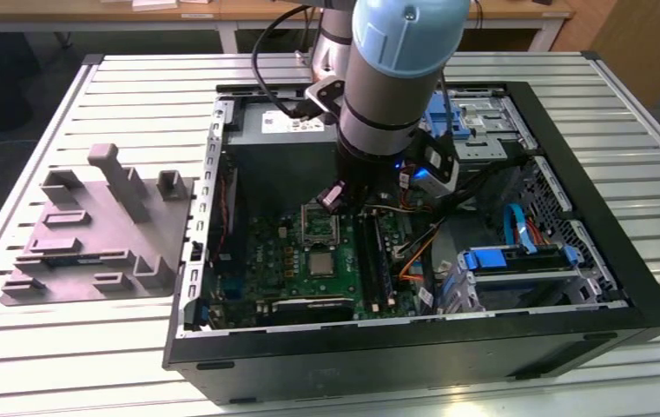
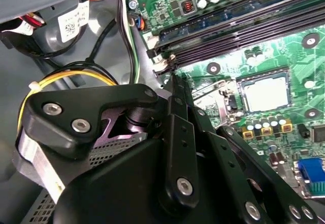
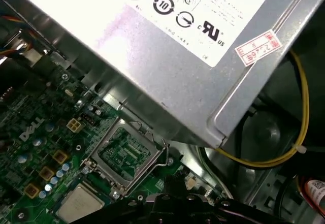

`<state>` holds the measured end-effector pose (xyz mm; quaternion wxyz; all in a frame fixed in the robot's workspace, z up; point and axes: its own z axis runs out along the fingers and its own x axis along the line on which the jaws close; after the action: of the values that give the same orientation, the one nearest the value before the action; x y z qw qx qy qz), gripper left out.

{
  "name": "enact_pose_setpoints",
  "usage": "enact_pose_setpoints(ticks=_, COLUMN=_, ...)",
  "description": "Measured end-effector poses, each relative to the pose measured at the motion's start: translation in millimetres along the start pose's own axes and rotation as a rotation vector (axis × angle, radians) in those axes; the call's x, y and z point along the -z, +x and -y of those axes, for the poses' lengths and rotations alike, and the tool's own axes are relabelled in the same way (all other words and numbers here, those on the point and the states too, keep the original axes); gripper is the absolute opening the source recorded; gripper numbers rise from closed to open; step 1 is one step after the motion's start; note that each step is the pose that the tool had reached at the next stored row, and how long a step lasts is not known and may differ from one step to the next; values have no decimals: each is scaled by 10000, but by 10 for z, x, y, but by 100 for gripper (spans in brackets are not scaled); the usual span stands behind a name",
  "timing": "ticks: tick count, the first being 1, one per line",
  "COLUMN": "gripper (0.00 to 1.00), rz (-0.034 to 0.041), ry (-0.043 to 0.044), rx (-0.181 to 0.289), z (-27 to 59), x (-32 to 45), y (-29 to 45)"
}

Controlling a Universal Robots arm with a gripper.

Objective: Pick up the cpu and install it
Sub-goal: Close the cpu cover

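Observation:
The cpu (image 1: 322, 263) is a small silvery square lying flat on the green motherboard inside the open computer case. It also shows as a pale square in both wrist views (image 2: 265, 93) (image 3: 78, 203). Just beyond it is the socket's open metal frame, the green board showing through it. My gripper (image 1: 333, 201) hangs over the board at the frame's far edge, a short way from the cpu. Its fingers (image 2: 175, 82) come together at one tip with nothing between them.
The grey power-supply box (image 3: 193, 56) stands close beside the socket. Black memory slots (image 2: 244, 31) run along the board, and yellow and orange cables (image 3: 299, 107) hang near the arm. A grey plastic tray (image 1: 98, 234) with upright blocks lies on the table at the exterior view's left.

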<state>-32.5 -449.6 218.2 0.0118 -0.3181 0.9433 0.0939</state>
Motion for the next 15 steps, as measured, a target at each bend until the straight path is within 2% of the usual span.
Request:
enact_pose_setpoints(ticks=6, gripper=11, rz=-73, ry=-52, rx=476, z=0, x=-4, y=0)
enact_pose_setpoints(ticks=15, gripper=11, rz=40, ry=-194, rx=485, z=-36, x=-57, y=-30)
